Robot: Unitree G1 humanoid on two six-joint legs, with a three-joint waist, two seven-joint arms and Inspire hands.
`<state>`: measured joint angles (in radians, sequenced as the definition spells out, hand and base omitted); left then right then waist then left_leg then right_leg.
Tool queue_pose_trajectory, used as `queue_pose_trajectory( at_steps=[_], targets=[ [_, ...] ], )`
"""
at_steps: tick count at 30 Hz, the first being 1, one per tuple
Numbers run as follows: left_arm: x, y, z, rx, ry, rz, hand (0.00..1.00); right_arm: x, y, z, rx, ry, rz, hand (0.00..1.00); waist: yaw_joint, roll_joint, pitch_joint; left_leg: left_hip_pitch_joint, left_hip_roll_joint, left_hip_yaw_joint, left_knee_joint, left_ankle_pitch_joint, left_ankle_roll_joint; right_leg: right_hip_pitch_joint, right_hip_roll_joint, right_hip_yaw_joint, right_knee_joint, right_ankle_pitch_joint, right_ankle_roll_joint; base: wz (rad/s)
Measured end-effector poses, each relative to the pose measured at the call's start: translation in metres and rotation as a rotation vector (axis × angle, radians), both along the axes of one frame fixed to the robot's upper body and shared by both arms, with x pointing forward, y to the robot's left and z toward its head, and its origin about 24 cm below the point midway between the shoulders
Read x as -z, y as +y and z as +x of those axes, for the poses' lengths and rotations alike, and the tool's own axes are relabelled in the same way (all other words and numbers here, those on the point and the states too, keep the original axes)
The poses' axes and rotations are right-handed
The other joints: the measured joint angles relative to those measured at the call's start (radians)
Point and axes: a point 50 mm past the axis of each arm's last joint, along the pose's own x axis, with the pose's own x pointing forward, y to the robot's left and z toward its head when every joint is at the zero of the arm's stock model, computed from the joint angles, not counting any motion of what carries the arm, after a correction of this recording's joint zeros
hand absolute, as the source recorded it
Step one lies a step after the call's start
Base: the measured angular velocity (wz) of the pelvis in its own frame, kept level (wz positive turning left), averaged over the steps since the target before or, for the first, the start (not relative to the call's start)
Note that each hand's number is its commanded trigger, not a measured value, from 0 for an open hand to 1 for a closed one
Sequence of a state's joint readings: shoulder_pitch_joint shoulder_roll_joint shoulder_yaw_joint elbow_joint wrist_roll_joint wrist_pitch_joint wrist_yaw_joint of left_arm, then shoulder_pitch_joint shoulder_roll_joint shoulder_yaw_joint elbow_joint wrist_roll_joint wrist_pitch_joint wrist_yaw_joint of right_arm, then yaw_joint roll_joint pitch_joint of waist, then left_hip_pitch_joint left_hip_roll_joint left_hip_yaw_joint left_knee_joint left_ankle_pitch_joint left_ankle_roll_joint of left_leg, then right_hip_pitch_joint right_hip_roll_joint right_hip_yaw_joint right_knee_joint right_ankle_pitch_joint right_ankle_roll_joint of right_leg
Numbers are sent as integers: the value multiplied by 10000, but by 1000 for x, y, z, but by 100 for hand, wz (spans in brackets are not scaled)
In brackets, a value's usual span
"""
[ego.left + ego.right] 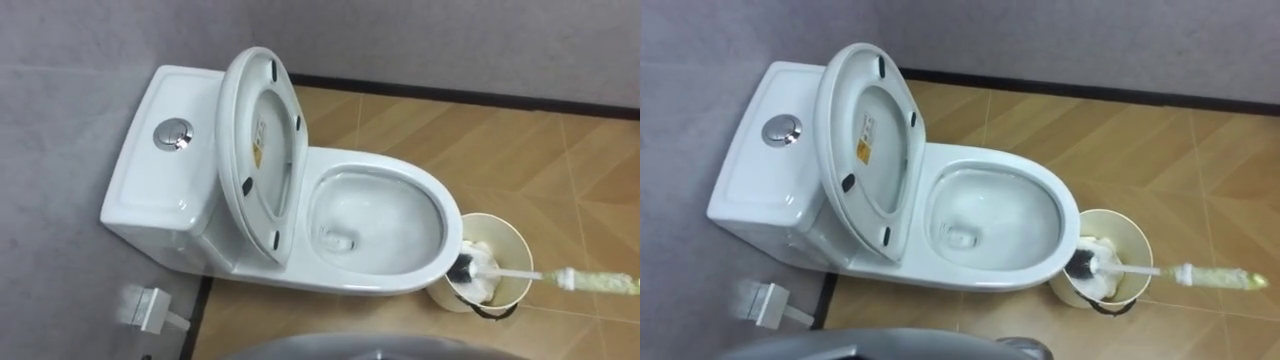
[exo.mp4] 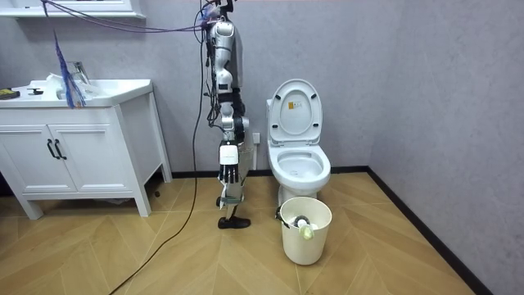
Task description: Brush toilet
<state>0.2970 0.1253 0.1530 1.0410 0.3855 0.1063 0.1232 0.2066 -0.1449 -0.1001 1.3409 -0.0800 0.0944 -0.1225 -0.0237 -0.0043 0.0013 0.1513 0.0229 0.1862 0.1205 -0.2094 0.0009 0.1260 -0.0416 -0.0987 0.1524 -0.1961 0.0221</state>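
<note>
A white toilet [image 1: 400, 275] stands against the grey wall with its seat and lid [image 1: 262, 150] raised and leaning on the tank [image 1: 160, 190]. The bowl holds a little water. Right beside the bowl's front stands a cream bin [image 1: 520, 245]. In it lies the toilet brush: its dark head [image 1: 466, 268] rests on white paper, and its white handle with a yellow-green grip [image 1: 605, 284] sticks out over the rim to the right. In the room view I stand upright beside the toilet, my right hand [image 2: 230, 170] hanging at my side with straight fingers, holding nothing.
A white vanity cabinet [image 2: 78, 152] with a sink stands at the room view's left. A small white fitting [image 1: 150, 308] is mounted on the wall by the tank. Wood floor stretches past the bin; a dark baseboard [image 1: 480, 97] runs along the wall.
</note>
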Motion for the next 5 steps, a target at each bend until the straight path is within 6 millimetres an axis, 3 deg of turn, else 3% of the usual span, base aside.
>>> queue_pose_trajectory(
  at_steps=[5],
  targets=[
    [2, -3, 0, -31, 285, -433, 0, 1, 2, 6, -130, 130, 482, 0, -53, -54, 15, -22, -18, -117, 54, -8, 13, 60, -31, -158, -13, -1, 0, 7]
  ],
)
